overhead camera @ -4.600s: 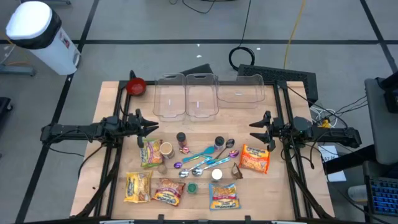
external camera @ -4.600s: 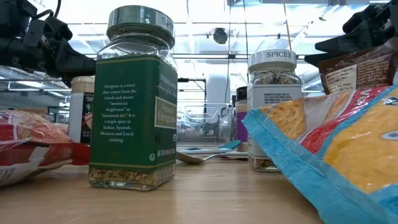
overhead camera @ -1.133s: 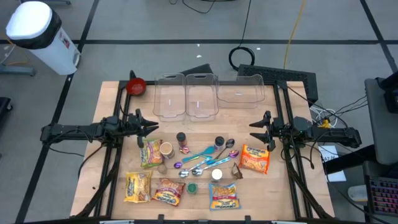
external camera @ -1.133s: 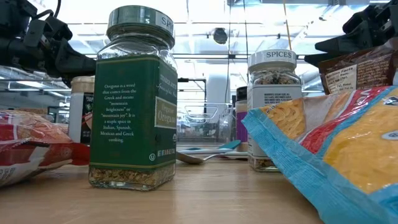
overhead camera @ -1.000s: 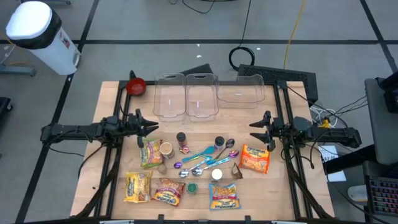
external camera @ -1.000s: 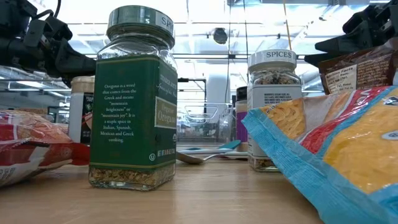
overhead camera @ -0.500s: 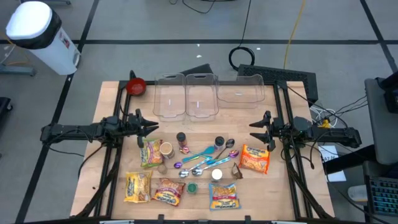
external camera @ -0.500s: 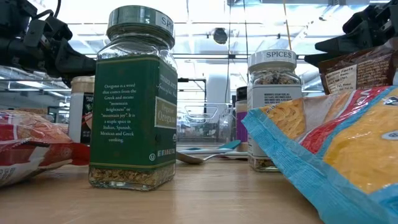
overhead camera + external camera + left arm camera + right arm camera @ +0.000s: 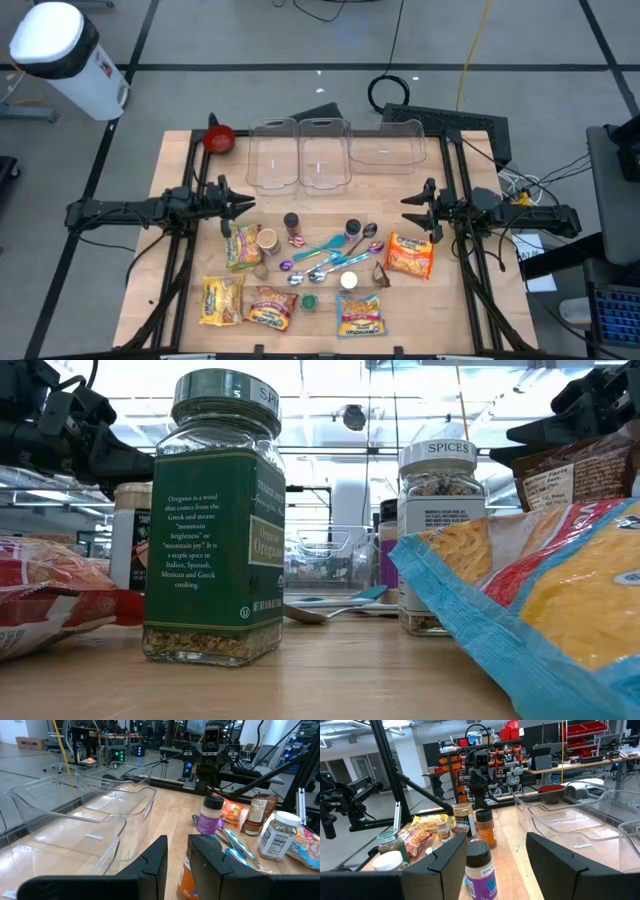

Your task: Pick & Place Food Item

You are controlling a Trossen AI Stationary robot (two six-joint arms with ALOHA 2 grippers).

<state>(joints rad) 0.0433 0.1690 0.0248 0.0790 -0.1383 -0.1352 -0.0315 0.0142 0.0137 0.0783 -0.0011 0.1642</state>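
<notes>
The left tool (image 9: pixel 243 205) hangs over the counter (image 9: pixel 180 260) with its jaws a narrow gap apart, holding nothing. The right tool (image 9: pixel 410 210) faces it from the far side, jaws wider apart, also empty. Between the two lie the food items: a green-yellow packet (image 9: pixel 242 246) just below the left tool, an orange packet (image 9: pixel 410 254) just below the right tool. Three clear bins (image 9: pixel 322 152) stand ahead of both tools.

Bright even overhead light; soft shadows; low view backlit, near pouch (image 9: pixel 560 610) blurred.
</notes>
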